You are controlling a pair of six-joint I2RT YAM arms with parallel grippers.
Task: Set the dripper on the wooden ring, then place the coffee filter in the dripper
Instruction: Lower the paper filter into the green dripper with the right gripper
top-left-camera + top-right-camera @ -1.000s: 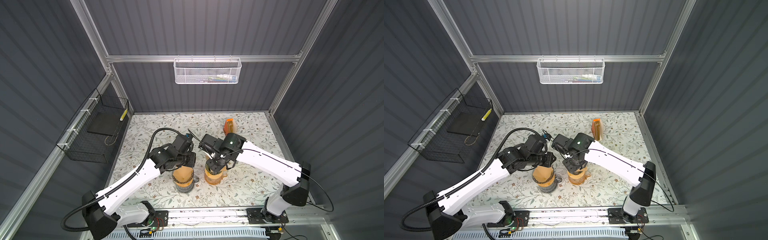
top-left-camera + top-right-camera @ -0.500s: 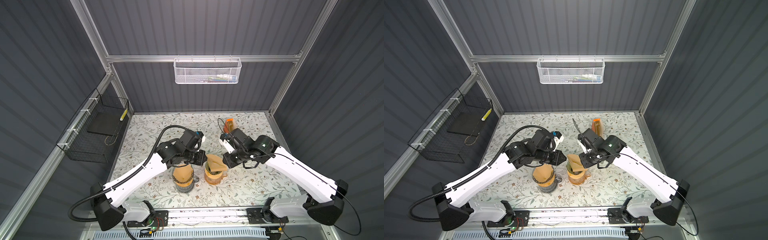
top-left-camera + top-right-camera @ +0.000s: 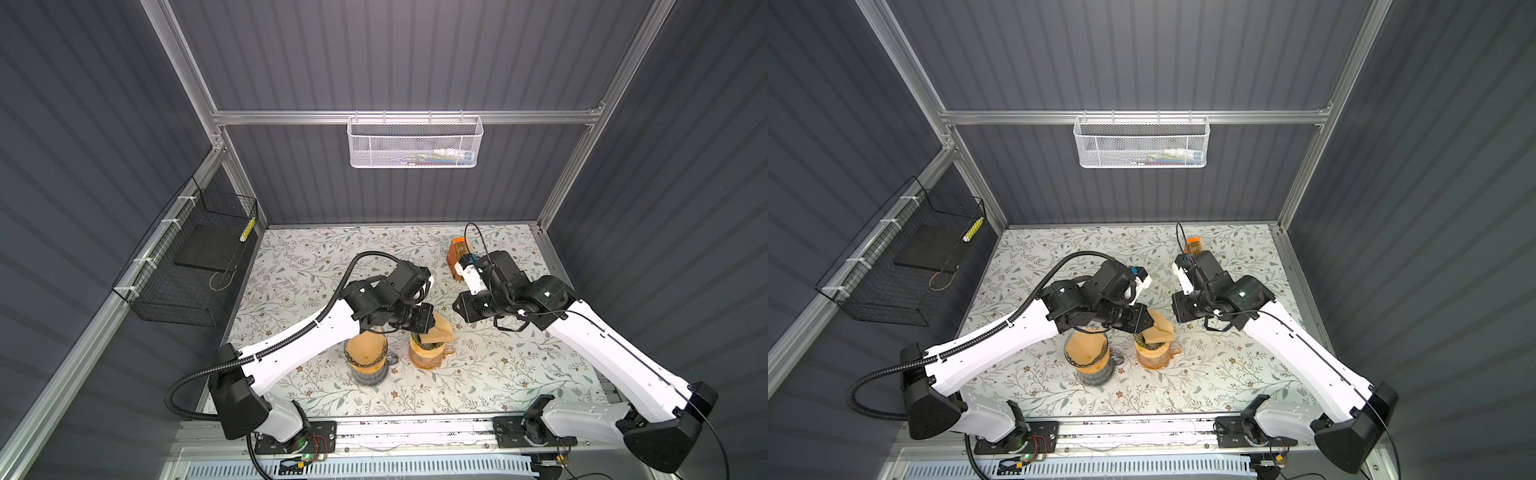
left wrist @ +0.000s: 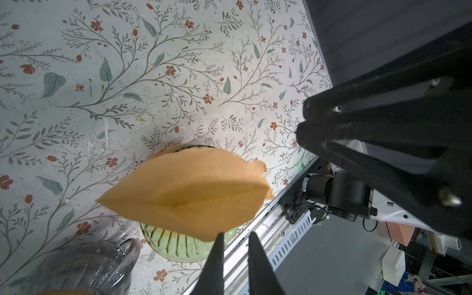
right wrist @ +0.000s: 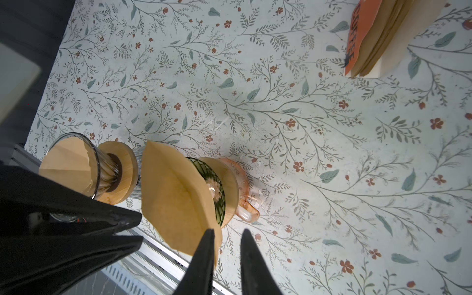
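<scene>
Mid-frame, filter [image 3: 440,330] sits crooked atop the dripper [image 5: 219,194].
Left pincer [image 4: 235,233], right pincer [image 5: 226,231]: slightly parted, empty. Seating looks unfinished; next, press it down evenly.

Bright even overhead light, soft shadows on tablecloth [image 3: 311,257]; wrist views: near jaws blurred, edges bowed.

Left arm [image 3: 291,353] and right arm [image 3: 615,353] have white shells, black joints; a corrugated black conduit [image 3: 170,399] follows the left; left gripper [image 4: 236,236] is black.
</scene>
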